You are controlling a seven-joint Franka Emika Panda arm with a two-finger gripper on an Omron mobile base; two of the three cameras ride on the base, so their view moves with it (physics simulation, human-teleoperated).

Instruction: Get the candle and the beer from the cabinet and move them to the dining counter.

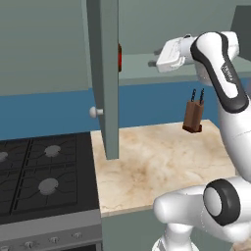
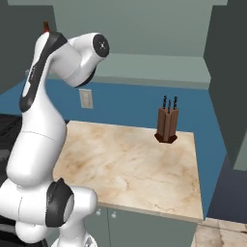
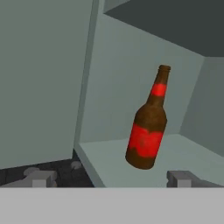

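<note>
beer (image 3: pixel 148 131) alone on cabinet (image 3: pixel 109 148) shelf; open door (image 1: pixel 104 73) left

The open cabinet (image 1: pixel 104 73) door hides most of the beer (image 1: pixel 119 58) behind it

The cabinet (image 3: pixel 118 87) stands open, and its door (image 1: pixel 104 73) swings out edge-on over the worktop (image 1: pixel 157 162), a tall panel walling off the left side of the approach. Inside, the shelf floor (image 3: pixel 183 153) lies bare on both sides of the beer (image 3: pixel 148 124), with clear air in front of the bottle and above its neck. The gripper (image 3: pixel 111 177) sits low before the shelf edge, jaws wide. Down on the worktop, the knife block (image 2: pixel 167 124) stands well apart at the back.
</note>
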